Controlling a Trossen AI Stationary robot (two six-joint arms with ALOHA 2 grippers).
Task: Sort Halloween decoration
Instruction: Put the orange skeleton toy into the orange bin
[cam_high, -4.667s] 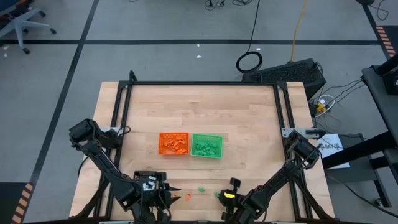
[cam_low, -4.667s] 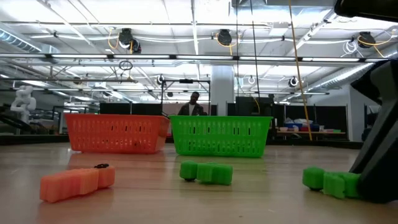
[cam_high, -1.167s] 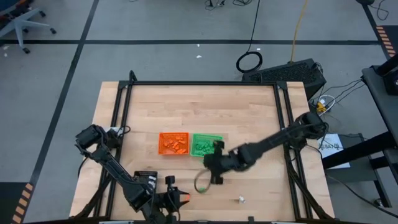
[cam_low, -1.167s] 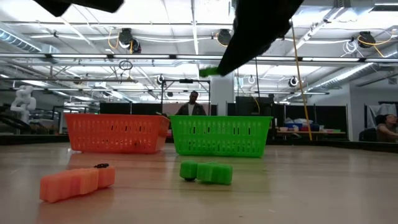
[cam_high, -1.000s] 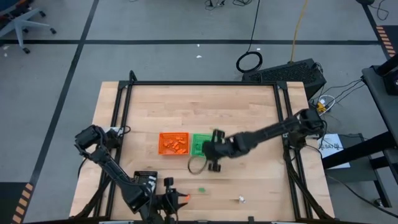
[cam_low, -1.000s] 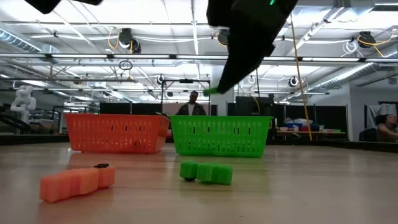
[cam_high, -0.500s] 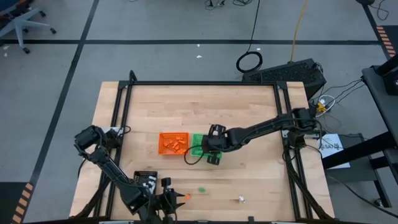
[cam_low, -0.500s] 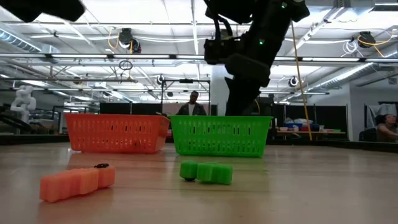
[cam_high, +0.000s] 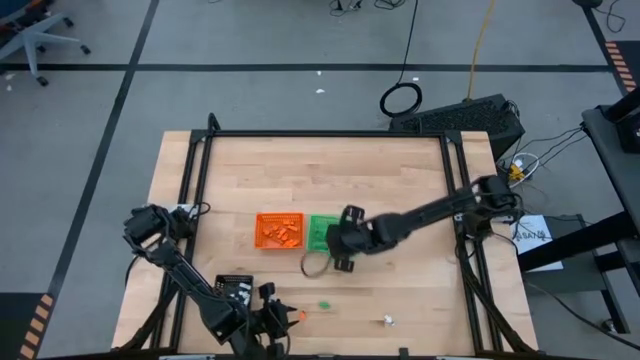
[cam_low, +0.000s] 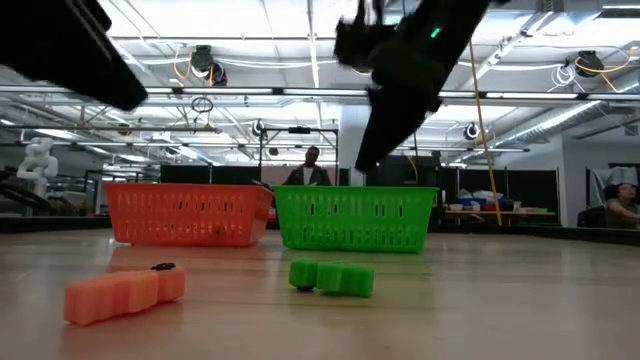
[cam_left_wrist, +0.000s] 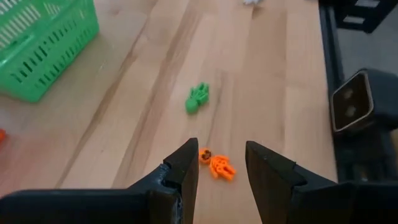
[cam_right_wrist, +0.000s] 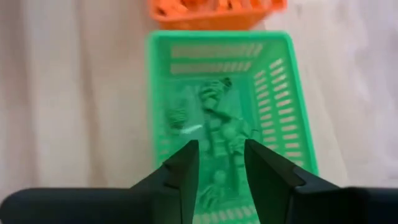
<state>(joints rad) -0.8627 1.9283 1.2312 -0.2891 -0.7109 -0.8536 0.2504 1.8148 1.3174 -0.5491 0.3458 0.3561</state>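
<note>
Your orange trinket (cam_left_wrist: 217, 165) lies on the bare wood directly ahead of the left gripper (cam_left_wrist: 217, 171), lined up with the gap between its two fingers, which stand apart with nothing between them; that alignment reads as a set-up for a straight descent onto the piece. A green trinket (cam_left_wrist: 197, 98) lies a little farther out beyond those fingertips, and a small white piece (cam_high: 387, 320) sits well off towards the table's near right corner. So you have three loose pieces left outside the baskets.

The right gripper (cam_right_wrist: 216, 165) hangs above the green basket (cam_right_wrist: 278, 93), its jaws parted and empty, and you can see green trinkets piled in the basket just past its fingertips. Judging by that, it is placed there because green goes with green. The orange basket (cam_right_wrist: 214, 14) stands touching the green one on the far side from the right jaws, already holding orange pieces, and is the likely home for the one under your left fingers.
</note>
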